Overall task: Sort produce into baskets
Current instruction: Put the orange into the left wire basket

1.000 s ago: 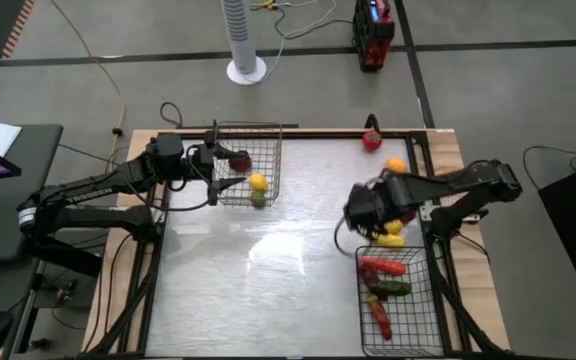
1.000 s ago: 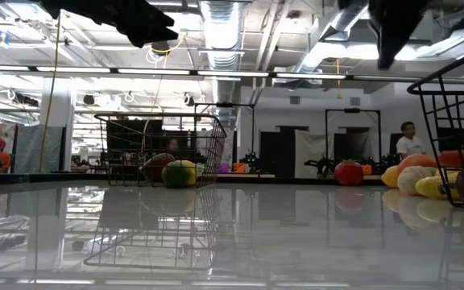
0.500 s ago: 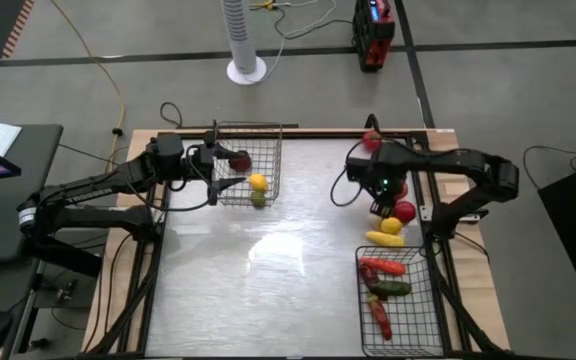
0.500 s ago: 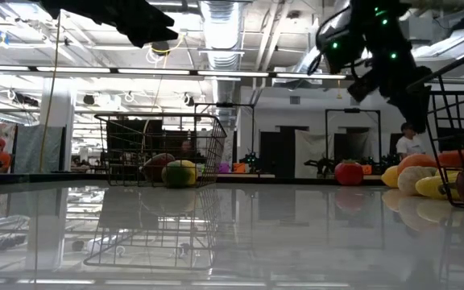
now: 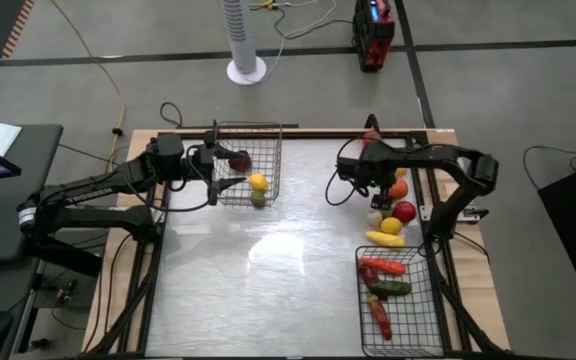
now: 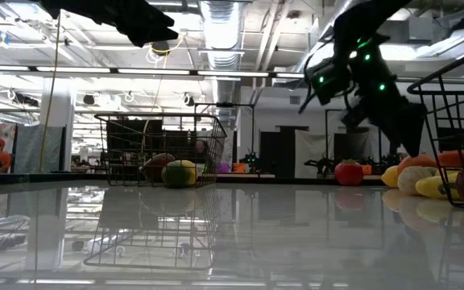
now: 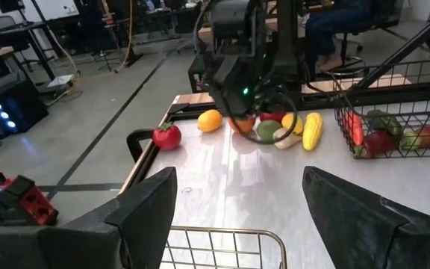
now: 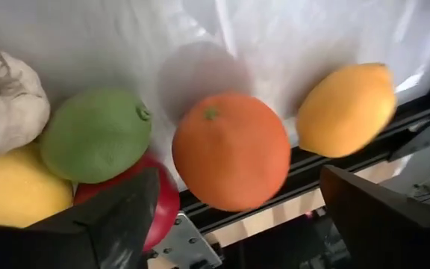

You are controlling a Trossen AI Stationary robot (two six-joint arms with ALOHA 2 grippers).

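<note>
Loose produce lies in a pile at the table's right: an orange [image 8: 231, 149], a lemon [image 8: 346, 108], a green lime [image 8: 95, 134], a white bulb [image 8: 6, 108], and red and yellow pieces. My right gripper [image 5: 380, 188] hangs open just above the orange, its fingers on either side and touching nothing. The silvery basket [image 5: 266, 135] at the far left holds a maroon, a yellow and a green piece. My left gripper [image 5: 223, 167] stands open at that basket's left rim. The black basket [image 5: 420, 300] at the near right holds long red and green pieces.
A red tomato [image 5: 371, 140] lies alone near the far right corner. A yellow corn cob [image 5: 384, 239] lies just beyond the black basket's far rim. The middle of the table [image 5: 288, 260] is bare and shiny. A black frame rail [image 5: 426, 215] runs along the right edge.
My right gripper has swung from beside the black basket's far end toward the table's far edge. It has sunk over the loose pile and tipped away from straight down. The produce has not moved.
</note>
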